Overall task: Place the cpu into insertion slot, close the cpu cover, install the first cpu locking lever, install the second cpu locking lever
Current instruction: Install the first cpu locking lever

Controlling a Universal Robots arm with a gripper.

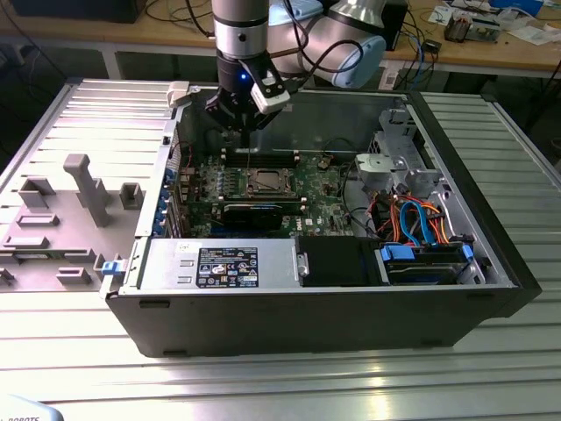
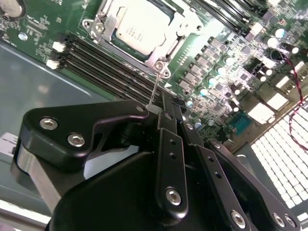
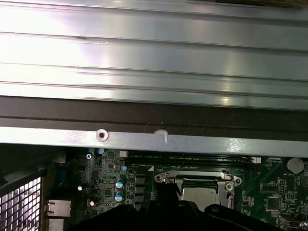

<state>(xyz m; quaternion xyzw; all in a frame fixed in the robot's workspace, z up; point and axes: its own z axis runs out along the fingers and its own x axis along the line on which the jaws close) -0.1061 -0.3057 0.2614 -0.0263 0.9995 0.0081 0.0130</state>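
Inside the open computer case (image 1: 307,326), the exterior view shows the arm's gripper (image 1: 238,118) hanging over the green motherboard (image 1: 320,189). It sits at about 11 o'clock from the cpu (image 1: 266,181), which is seated in the insertion slot (image 1: 252,186). In the second wrist view, the gripper (image 2: 155,109) is pinched narrow, its tips closed on the free end of a thin wire locking lever (image 2: 155,84). The lever rises from a corner of the cpu cover (image 2: 103,21), which lies flat around the cpu (image 2: 139,26). In the first wrist view, the cpu (image 3: 199,197) lies framed by the cpu cover (image 3: 227,185), near the case's silver wall (image 3: 144,142).
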